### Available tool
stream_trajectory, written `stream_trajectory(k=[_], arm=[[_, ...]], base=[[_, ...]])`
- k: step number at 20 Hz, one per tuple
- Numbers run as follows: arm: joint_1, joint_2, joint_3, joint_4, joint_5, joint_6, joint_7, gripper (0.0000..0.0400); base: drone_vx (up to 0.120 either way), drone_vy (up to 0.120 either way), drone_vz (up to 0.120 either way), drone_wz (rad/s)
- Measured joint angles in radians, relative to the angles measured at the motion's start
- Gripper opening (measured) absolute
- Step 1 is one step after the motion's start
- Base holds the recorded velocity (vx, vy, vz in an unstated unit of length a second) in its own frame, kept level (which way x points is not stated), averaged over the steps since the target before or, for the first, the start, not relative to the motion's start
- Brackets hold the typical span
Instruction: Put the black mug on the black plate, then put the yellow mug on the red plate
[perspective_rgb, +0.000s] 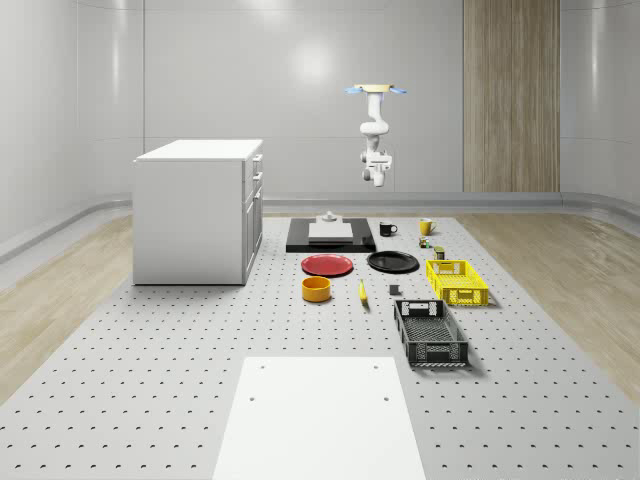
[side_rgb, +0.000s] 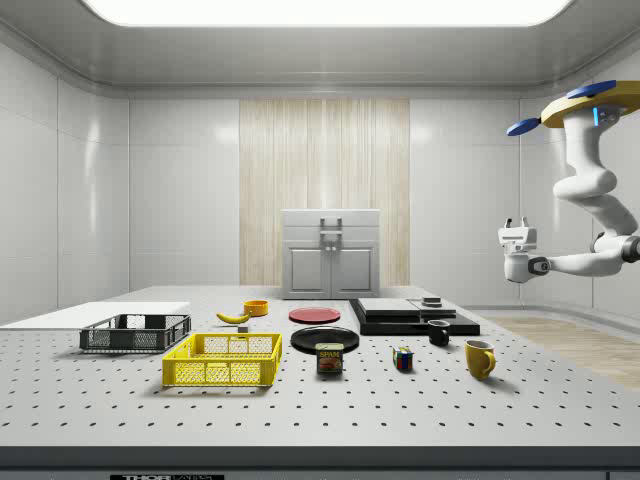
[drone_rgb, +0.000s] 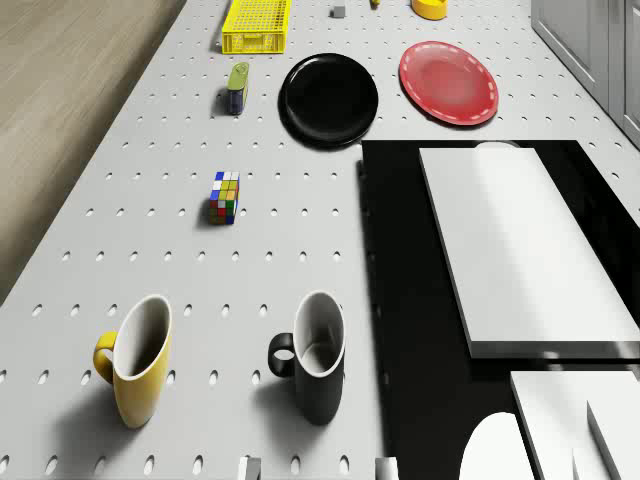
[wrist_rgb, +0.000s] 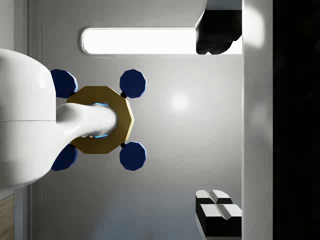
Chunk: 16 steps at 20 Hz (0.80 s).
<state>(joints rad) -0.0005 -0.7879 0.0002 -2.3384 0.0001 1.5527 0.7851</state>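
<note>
Black ceramic, the black mug (drone_rgb: 318, 360) stands upright on the perforated table (perspective_rgb: 150, 380), just beside the edge of a black slab (drone_rgb: 400, 300) that carries a white block (drone_rgb: 520, 240). Its handle points toward the yellow mug (drone_rgb: 140, 360), which stands upright near it on the side away from the slab. The black plate (drone_rgb: 329, 98) lies flat further along the table. The red plate (drone_rgb: 448, 82) is just beside it, and both plates are bare. A colour cube (drone_rgb: 225, 197) sits between the mugs and the black plate, and a small can (drone_rgb: 237, 87) stands near that plate's rim. The drone (perspective_rgb: 376, 90) hovers high above the table's far end in the whole-scene view, roughly over the black mug. Its arm (side_rgb: 600, 200) hangs bent below it. In the side view the gripper (side_rgb: 516, 224) is turned upward, well above the table and well apart from both mugs, which sit below it and toward that view's left. In the wrist view its two fingers (wrist_rgb: 217, 212) are spread wide with nothing between them, facing the drone's underside.
</note>
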Motion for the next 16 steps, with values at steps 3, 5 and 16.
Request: stream_trajectory(k=[3, 5, 16], arm=[[-0.002, 0.007, 0.001, 0.063, 0.001, -0.053, -0.001, 0.0400], [-0.002, 0.019, 0.001, 0.106, 0.001, -0.084, -0.001, 0.0400], [-0.005, 0.079, 0.003, 0.273, 0.002, -0.182, -0.003, 0.0400]], base=[[0.000, 0.000, 0.000, 0.000], [0.000, 0.000, 0.000, 0.000], [0.000, 0.000, 0.000, 0.000]])
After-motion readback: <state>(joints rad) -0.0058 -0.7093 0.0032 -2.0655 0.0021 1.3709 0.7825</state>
